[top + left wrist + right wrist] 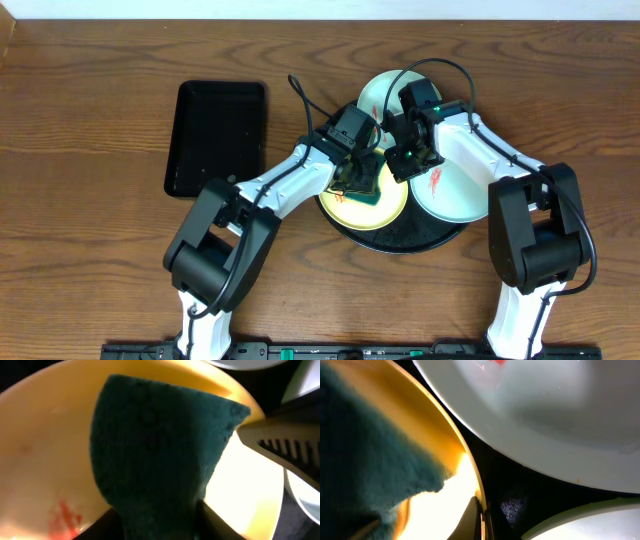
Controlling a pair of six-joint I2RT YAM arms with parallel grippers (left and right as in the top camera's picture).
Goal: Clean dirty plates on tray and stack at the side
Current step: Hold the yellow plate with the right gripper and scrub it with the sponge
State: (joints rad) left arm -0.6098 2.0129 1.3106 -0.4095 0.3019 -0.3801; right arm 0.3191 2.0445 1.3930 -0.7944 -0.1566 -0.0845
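The pale yellow plate (pixel 392 205) lies on the round black tray (pixel 425 236). My left gripper (pixel 360 180) is closing on a dark green sponge (pixel 155 445) that is pressed flat on this plate (pixel 45 435), beside a red smear (pixel 65 515). My right gripper (pixel 408 158) is shut on the yellow plate's rim (pixel 470 467), one finger inside and one outside. A mint-green plate (pixel 455 195) with a red smear (pixel 437 180) lies on the tray's right side and also shows in the right wrist view (pixel 545 415). Another mint-green plate (pixel 378 95) sits behind both grippers.
A smaller rectangular black tray (pixel 215 135) stands on the wooden table (pixel 90 200) to the left. The two arms meet close together over the round tray. The right gripper's finger (pixel 280 447) shows at the right in the left wrist view.
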